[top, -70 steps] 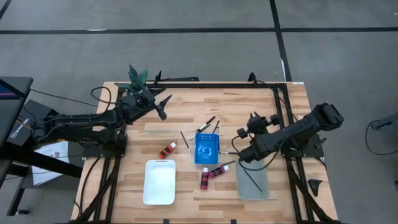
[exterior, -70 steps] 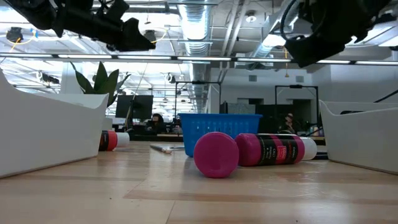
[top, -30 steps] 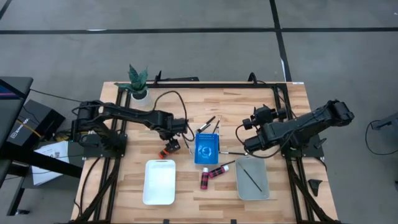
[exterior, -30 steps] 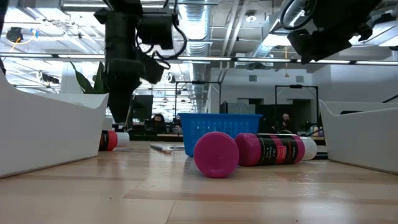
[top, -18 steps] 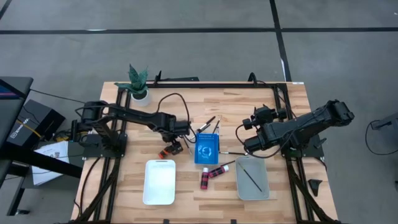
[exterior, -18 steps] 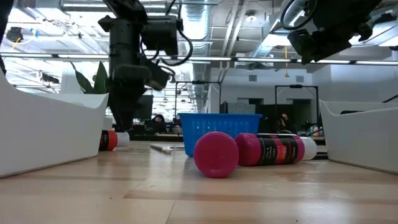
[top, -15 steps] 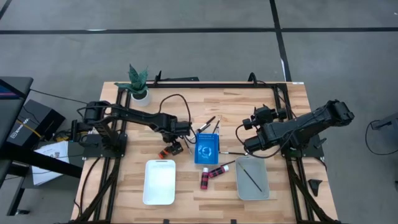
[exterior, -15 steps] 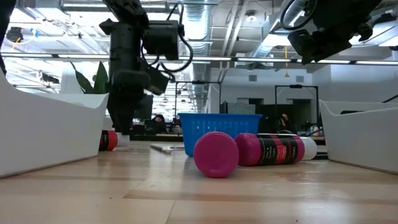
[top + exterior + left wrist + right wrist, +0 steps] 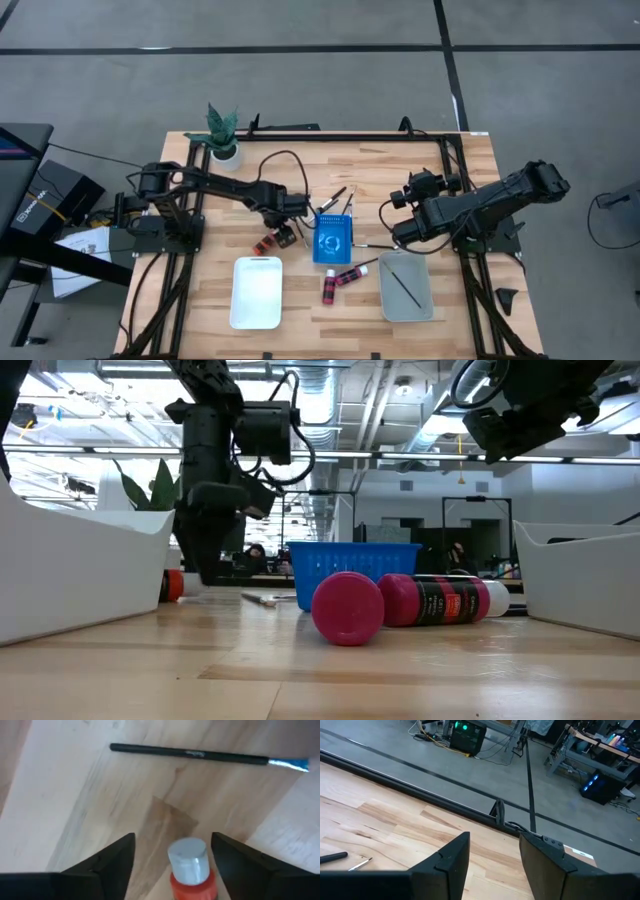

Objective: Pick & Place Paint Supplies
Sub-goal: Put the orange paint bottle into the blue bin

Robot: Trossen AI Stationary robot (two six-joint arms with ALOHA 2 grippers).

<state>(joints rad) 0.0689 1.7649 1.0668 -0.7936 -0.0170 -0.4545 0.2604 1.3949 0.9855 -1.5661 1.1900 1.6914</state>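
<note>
Left claw (image 9: 172, 865): lowered to the bench (image 9: 300, 160) beside the blue rack (image 9: 331, 239), fingers spread either side of a red paint bottle with a white cap (image 9: 190, 867); a gap shows on both sides of the cap, so nothing is gripped.
Red bottle with white cap: lying on the wood between the left claw's fingers, just left of the rack in the high view.
Brush near left claw: a thin dark-handled brush with a blue tip (image 9: 207, 756) lies flat on the bench just beyond the bottle, apart from it.
Right claw (image 9: 492, 857): raised above the bench near the right side of the rack, fingers parted, holding nothing.
Other bottles: two red bottles (image 9: 340, 280) lie on their sides below the rack, between the two trays; the low view shows one end-on (image 9: 347, 608).
Grey tray (image 9: 420, 305): right of those bottles, one dark brush (image 9: 402, 281) lying slantwise in it.
White tray (image 9: 257, 292): lower left of the rack.
More brushes (image 9: 337, 199): on the bench just above the rack.
Potted plant (image 9: 222, 128): at the bench's far left corner.
</note>
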